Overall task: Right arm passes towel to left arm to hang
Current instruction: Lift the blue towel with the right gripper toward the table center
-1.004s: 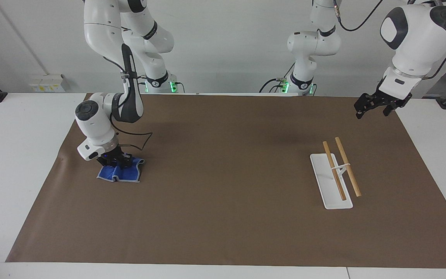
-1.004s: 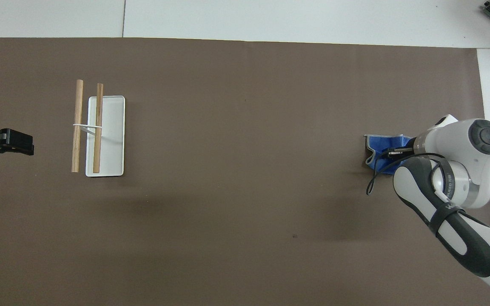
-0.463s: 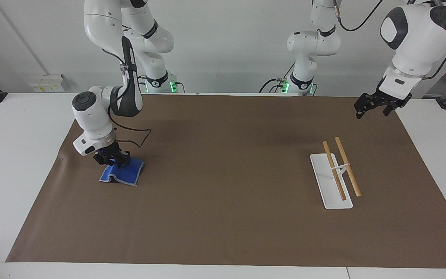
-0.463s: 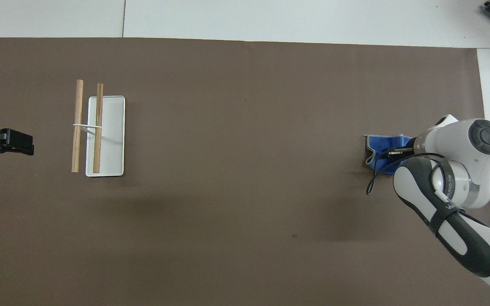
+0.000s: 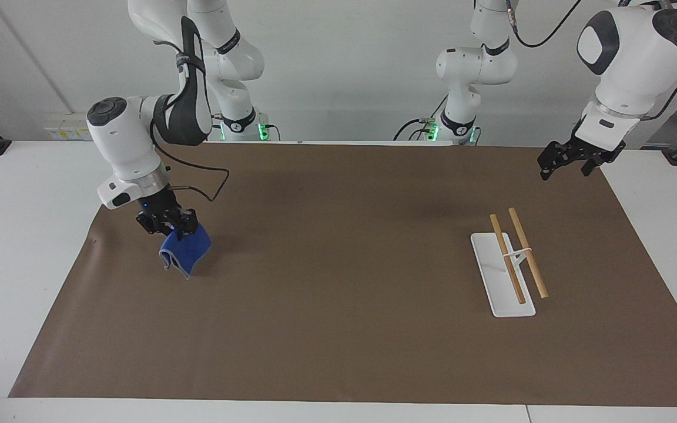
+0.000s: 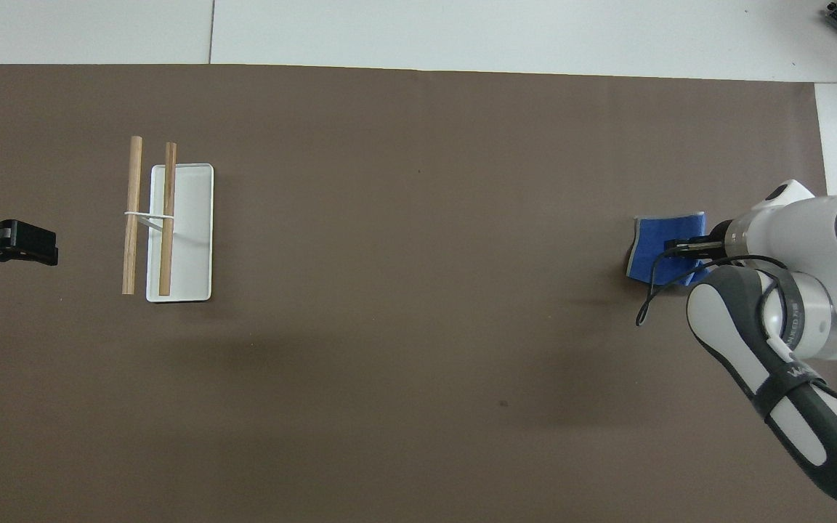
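Toward the right arm's end of the brown mat [image 5: 338, 329]: right gripper [image 5: 168, 226], raised, fingertips pinched shut on top edge of blue towel [image 5: 185, 251]; towel hanging folded, lower corner at or just above mat, contact not clear. From towel toward 3 o'clock in facing view, well apart: white rack [image 5: 502, 275] with two wooden rods [image 5: 526, 251], standing on mat. From rack toward 1 o'clock, over mat edge: left gripper [image 5: 570, 160], waiting aloft, fingers spread wide, holding nothing.
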Available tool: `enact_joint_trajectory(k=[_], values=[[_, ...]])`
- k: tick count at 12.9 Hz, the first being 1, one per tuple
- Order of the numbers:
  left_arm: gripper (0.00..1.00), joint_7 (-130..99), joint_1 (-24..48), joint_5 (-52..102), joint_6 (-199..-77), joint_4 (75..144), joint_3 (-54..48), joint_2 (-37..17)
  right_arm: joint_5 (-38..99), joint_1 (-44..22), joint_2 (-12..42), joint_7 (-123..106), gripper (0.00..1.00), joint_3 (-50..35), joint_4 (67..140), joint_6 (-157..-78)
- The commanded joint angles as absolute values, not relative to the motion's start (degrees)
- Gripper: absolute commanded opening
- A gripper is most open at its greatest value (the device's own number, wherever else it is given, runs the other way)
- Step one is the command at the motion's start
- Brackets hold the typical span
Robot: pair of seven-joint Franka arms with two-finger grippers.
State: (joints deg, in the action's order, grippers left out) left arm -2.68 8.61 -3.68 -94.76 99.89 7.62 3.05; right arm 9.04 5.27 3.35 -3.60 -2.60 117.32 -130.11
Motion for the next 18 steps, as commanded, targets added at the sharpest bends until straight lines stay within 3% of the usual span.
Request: enact_joint_trajectory(k=[1,12,18], values=[[1.00,-2.5,8.6,-4.1,-95.0,100.5,7.6,4.0,14.7,4.7,2.5,-0.5,0.00,-4.6,112.3,-123.6],[1.00,-2.5,8.5,-4.1,-94.9,100.5,7.6,4.0,51.8,4.6,0.9,11.9,0.00,-13.6,109.7,-123.5],[1.00,-3.4,6.7,-4.0,-94.5,100.4,0.1,5.4,59.2,2.0,1.1,19.2,0.00,-18.7,109.9,-132.9]])
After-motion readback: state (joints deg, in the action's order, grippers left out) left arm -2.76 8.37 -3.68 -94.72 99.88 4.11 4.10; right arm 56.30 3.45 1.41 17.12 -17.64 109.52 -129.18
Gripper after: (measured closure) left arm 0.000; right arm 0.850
